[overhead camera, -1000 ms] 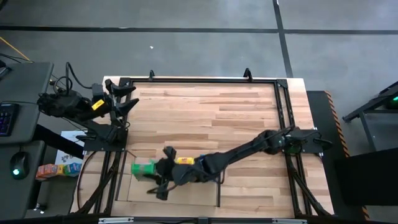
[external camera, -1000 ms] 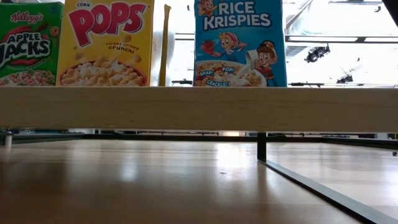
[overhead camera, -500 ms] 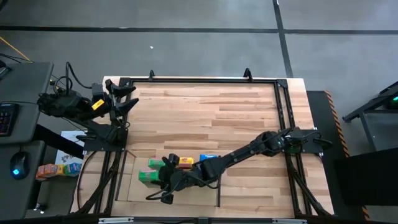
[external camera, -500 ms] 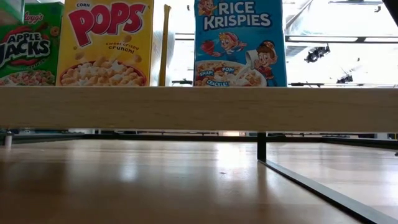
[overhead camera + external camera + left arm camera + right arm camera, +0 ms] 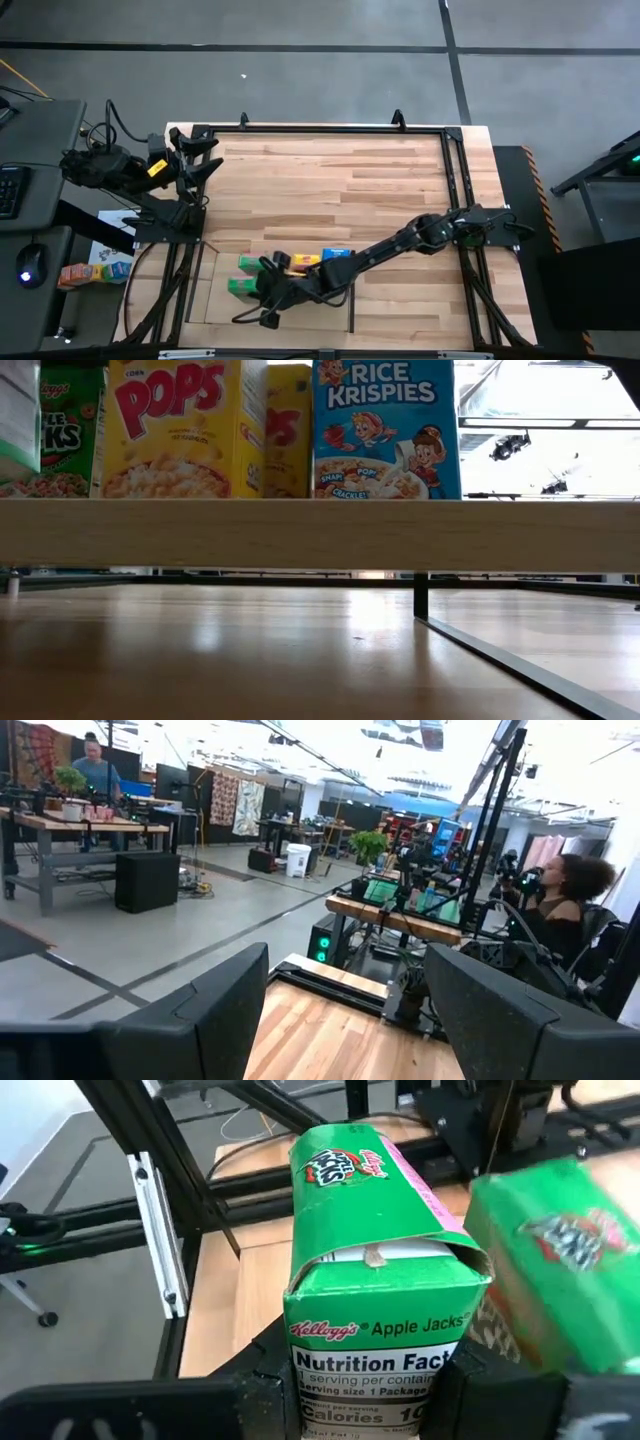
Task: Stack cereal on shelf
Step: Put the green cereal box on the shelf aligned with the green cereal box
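Observation:
My right gripper point(image 5: 262, 297) reaches over the pale shelf point(image 5: 215, 310) at the table's near left and is shut on a green cereal box point(image 5: 380, 1250). A second green box point(image 5: 250, 263), a yellow box point(image 5: 300, 262) and a blue box point(image 5: 338, 255) stand in a row just beyond it. The low view shows a green box point(image 5: 70, 430), two yellow boxes point(image 5: 180, 430) and the blue one point(image 5: 385, 430) behind a wooden ledge point(image 5: 320, 535). My left gripper point(image 5: 345, 1020) waits open, raised at the table's far left corner. My right gripper pinches the green box between its two fingers point(image 5: 250, 1400), one on each face beside the narrow nutrition panel point(image 5: 375, 1380), at the box's end nearest the wrist. The fingers slant down from the table's right. The held box is still up off the shelf.
The black metal frame point(image 5: 450, 180) runs around the table, with a post point(image 5: 150, 1190) close beyond the held box. The second green box point(image 5: 560, 1280) stands right beside the held one. A person point(image 5: 560, 910) sits beyond the table. Bare wood point(image 5: 330, 180) covers the far half.
My right gripper has sunk and moved toward the table's near edge with the green box, tipping further down. In the low view the held box has come in at the left in front of the standing green one, and the yellow boxes have shifted and turned.

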Controlling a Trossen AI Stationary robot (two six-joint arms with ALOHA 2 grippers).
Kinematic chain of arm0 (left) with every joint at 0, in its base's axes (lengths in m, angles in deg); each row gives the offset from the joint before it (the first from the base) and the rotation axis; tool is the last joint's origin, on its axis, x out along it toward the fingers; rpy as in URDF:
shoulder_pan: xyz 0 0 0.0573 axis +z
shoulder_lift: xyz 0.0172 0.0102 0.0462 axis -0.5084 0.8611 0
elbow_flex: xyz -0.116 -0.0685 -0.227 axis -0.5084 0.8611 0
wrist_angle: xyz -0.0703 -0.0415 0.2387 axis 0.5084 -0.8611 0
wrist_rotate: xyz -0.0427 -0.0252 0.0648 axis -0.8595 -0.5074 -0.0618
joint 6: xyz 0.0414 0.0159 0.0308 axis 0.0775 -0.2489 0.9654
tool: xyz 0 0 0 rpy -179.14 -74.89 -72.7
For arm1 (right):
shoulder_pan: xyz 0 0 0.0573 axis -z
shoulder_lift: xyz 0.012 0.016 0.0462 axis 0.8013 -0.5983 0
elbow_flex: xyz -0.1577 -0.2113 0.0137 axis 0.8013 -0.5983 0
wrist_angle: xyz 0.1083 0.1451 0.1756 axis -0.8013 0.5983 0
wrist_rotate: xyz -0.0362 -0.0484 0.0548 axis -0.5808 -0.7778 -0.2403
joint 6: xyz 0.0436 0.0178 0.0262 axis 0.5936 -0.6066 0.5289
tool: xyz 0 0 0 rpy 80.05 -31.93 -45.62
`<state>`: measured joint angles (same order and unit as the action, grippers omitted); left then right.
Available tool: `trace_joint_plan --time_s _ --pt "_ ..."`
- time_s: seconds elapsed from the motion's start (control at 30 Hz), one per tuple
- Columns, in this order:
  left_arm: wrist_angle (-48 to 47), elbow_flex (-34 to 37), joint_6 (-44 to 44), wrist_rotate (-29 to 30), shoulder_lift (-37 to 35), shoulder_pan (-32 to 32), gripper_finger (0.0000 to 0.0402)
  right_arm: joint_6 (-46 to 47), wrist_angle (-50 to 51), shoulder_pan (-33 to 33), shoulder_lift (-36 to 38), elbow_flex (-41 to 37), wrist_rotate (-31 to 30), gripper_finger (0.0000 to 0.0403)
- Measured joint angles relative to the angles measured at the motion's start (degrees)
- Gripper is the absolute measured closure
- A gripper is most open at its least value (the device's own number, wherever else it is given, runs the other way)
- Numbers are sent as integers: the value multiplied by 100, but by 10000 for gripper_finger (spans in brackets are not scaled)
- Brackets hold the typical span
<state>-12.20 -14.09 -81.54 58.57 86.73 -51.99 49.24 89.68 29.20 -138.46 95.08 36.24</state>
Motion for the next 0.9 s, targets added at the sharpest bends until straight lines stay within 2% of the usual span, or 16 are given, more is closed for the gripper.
trace_joint_plan --time_s 0.3,0.67,0.9 --pt "-6 0 -1 0 0 0 141 355 171 2 7 -1 -25 288" --pt "-10 0 1 0 0 0 141 295 157 9 7 -1 -143 200" --pt "-10 0 3 0 0 0 141 193 280 63 10 180 -38 179"
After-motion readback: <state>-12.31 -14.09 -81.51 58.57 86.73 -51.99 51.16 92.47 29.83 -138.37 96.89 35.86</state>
